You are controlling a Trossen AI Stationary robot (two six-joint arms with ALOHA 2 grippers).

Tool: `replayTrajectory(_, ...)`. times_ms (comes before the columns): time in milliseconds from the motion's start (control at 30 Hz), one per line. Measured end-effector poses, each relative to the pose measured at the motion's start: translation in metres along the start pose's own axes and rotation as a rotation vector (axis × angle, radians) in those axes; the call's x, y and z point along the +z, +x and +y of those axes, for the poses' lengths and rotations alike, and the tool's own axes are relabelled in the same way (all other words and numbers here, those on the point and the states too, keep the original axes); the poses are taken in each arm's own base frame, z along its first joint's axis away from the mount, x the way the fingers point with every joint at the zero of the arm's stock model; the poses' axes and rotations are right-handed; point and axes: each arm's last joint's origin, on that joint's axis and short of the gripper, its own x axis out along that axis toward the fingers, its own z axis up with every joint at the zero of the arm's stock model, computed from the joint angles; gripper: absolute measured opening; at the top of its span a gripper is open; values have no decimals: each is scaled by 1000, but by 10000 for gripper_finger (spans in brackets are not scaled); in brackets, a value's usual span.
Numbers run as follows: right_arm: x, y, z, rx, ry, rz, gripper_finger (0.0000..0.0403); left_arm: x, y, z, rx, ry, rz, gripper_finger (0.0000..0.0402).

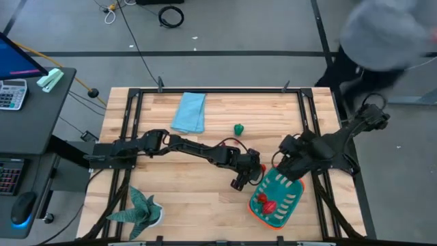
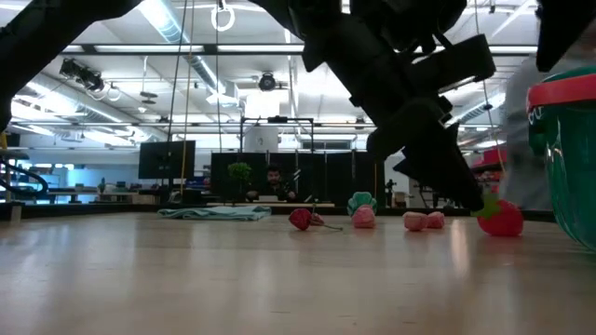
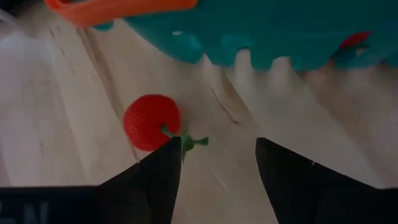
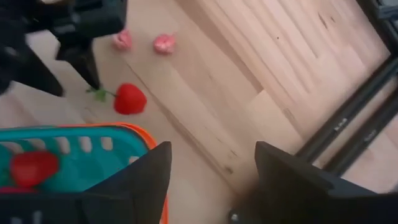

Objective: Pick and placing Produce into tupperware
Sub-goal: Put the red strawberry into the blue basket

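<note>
The left claw (image 3: pixel 217 155) hangs spread and empty just above the worktop (image 1: pixel 205 198), with a red toy strawberry (image 3: pixel 151 122) lying beside one finger rather than between the two. To take it cleanly, the claw should shift sideways until the berry sits centred in the gap, drop lower, then close on the body, not the thin green stem. The teal tupperware (image 1: pixel 276 198) stands just beyond, already holding red pieces (image 1: pixel 266 203), so the lift need only clear its orange rim. The right claw (image 4: pixel 211 168), also spread, waits over the container's edge. Two pink pieces (image 4: pixel 143 42), probably more produce, lie near.
</note>
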Motion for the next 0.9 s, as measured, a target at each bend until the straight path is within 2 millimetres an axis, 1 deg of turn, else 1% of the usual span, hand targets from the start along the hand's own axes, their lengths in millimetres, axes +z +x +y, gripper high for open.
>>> replayTrajectory(100,-3,-8,-8,38,30,-36,237,0,0,2,5,-5,-3,202)
replayTrajectory(233,-5,-13,-15,69,65,-59,236,-1,1,4,13,-9,-9,189)
replayTrajectory(533,-6,-13,-15,73,69,-65,236,-5,8,5,15,-11,-7,151)
replayTrajectory(700,-6,-13,-15,76,71,-67,236,-6,8,7,21,-15,-11,105)
replayTrajectory(900,-6,-13,-14,78,72,-68,236,-6,8,14,41,-48,-38,21)
